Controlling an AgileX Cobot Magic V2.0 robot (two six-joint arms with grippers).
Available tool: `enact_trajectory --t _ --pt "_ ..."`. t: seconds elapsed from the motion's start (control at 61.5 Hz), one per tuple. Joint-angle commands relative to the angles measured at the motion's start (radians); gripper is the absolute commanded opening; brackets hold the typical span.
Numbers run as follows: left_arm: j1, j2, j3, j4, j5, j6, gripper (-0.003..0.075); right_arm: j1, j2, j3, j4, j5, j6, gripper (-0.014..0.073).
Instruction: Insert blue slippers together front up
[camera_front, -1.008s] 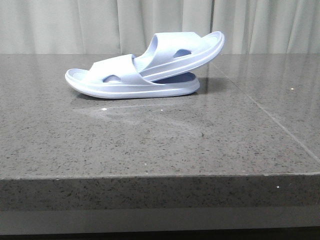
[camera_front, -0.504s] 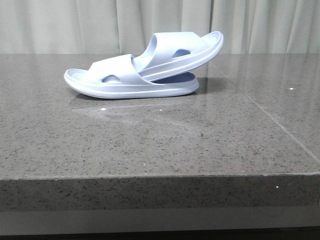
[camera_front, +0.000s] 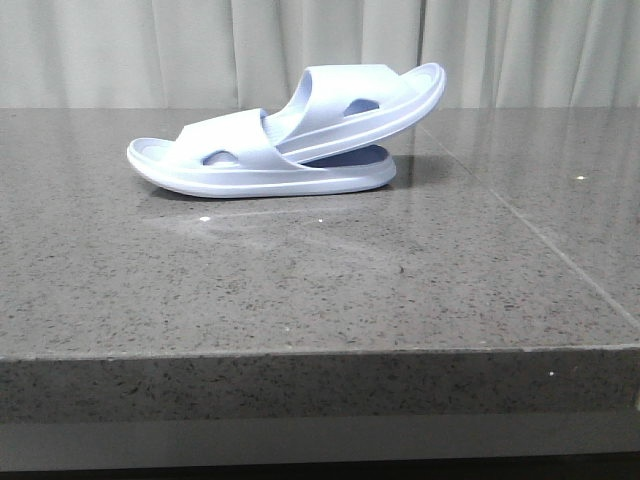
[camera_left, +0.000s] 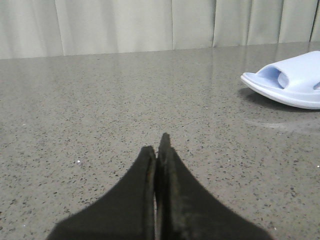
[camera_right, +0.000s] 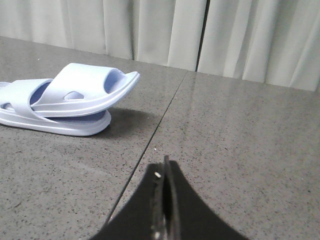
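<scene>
Our left claw (camera_left: 157, 150) has its two dark tapered fingers pressed together with nothing between them, poised low over the speckled grey stone surface (camera_left: 100, 110). Our right claw (camera_right: 165, 172) is likewise closed tight on nothing, its black fingers meeting in a thin seam above the same surface, close to a straight joint line (camera_right: 150, 145) that runs across the stone. Neither claw appears in the front view.

We take the lower pale lavender-blue foam slipper (camera_front: 250, 170) as our landmark. It lies flat on the surface, sole down, lengthwise across the front view, its wide strap pierced by an oval side hole. The second pale lavender-blue foam slipper (camera_front: 370, 100) is pushed into it: one end is tucked under the landmark slipper's strap, and the rest slopes up and away over the landmark's far end, so that its free tip stands clear of the surface. Its own strap, also with an oval hole, faces the front camera. The two slippers touch where they are nested.

From the left wrist view we see only one end of the landmark slipper (camera_left: 287, 85), well apart from the left claw. From the right wrist view the nested pair sits well apart from the right claw, on the other side of the joint line. Pale pleated curtains (camera_front: 300, 40) hang behind the landmark slipper.
</scene>
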Motion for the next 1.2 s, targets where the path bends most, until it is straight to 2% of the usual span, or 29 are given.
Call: enact_trajectory --t 0.0,0.065,0.179,0.26,0.553,0.618,1.187 --pt "0.001 -0.017 0.007 -0.007 -0.079 -0.01 -0.002 -0.048 -0.009 -0.016 -0.019 -0.098 0.034 -0.006" --pt "0.001 -0.017 0.007 -0.007 -0.079 -0.01 -0.002 -0.089 -0.039 0.001 -0.064 -0.095 0.098 -0.006" --pt "0.001 -0.017 0.007 -0.007 -0.079 -0.01 -0.002 -0.155 -0.12 0.079 -0.195 -0.1 0.292 -0.006" --pt "0.001 -0.017 0.007 -0.007 -0.079 -0.01 -0.002 -0.176 -0.183 0.141 -0.228 -0.104 0.364 -0.006" --pt "0.001 -0.017 0.007 -0.007 -0.079 -0.01 -0.002 -0.178 -0.353 0.294 -0.25 -0.105 0.367 -0.006" --pt "0.001 -0.017 0.007 -0.007 -0.079 -0.01 -0.002 -0.178 -0.358 0.323 -0.25 -0.141 0.367 -0.006" --pt "0.001 -0.017 0.007 -0.007 -0.079 -0.01 -0.002 -0.176 -0.358 0.321 -0.25 -0.122 0.367 -0.006"
